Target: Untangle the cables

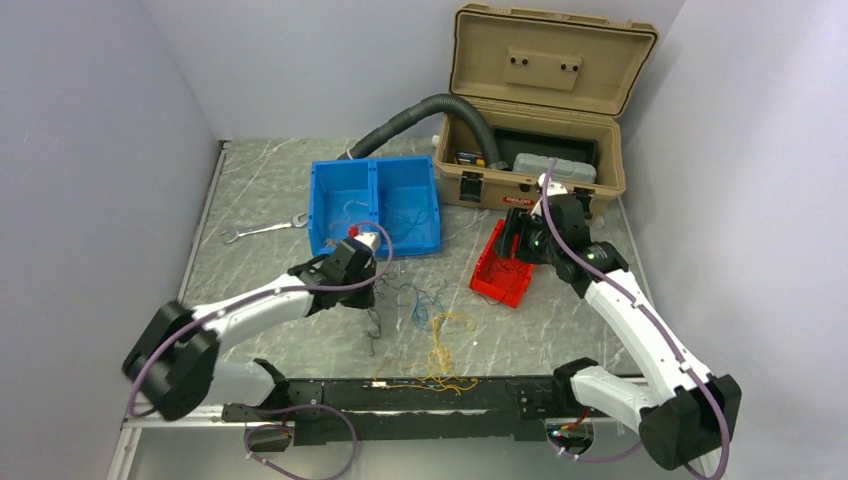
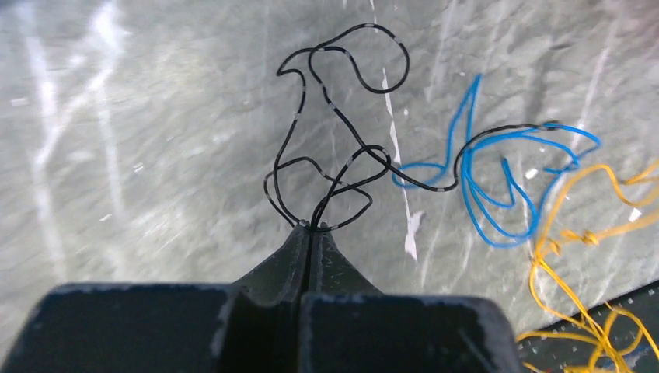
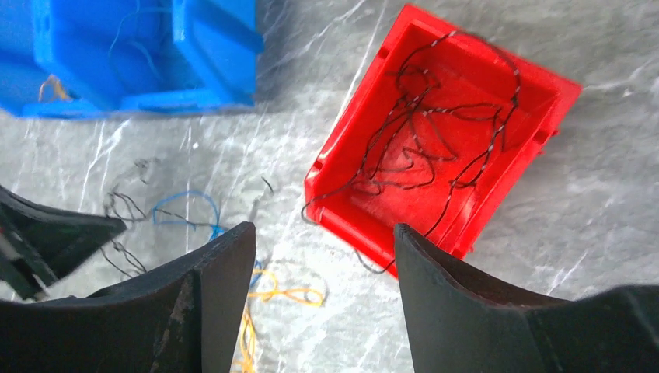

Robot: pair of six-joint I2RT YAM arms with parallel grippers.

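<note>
1. Black cable (image 2: 303,85): hair-thin w/ pale flecks along it, bent into several loose loops on the grey marbled worktop (image 1: 270,190). One part is pinched in the left gripper (image 2: 311,227), fingers clenched tight on it, tips together.
2. Blue cable (image 2: 505,138): equally thin, folded into narrow loops just right of the black one in the left wrist view. A black strand runs through those loops, so the two are interlocked.
3. Yellow cables (image 2: 579,233): messier bunch w/ a small knot, beside the blue, reaching the worktop's near edge approx. mid-way along it.
4. Whole loose pile lies near the near edge, centre of the worktop, betw. the two arms.
5. Right gripper (image 3: 322,233): fingers spread apart, nothing betw. them. It hovers by the red bin (image 3: 353,116), the bin's near edge showing in the gap.
6. Red bin sits right of centre, turned askew. It holds black cables (image 3: 412,132), a scribble of flecked loops, w/ one strand trailing over the rim onto the worktop.
7. Blue bin (image 1: 320,210): two compartments, toward the far edge, left of centre, a few thin strands inside.
</note>
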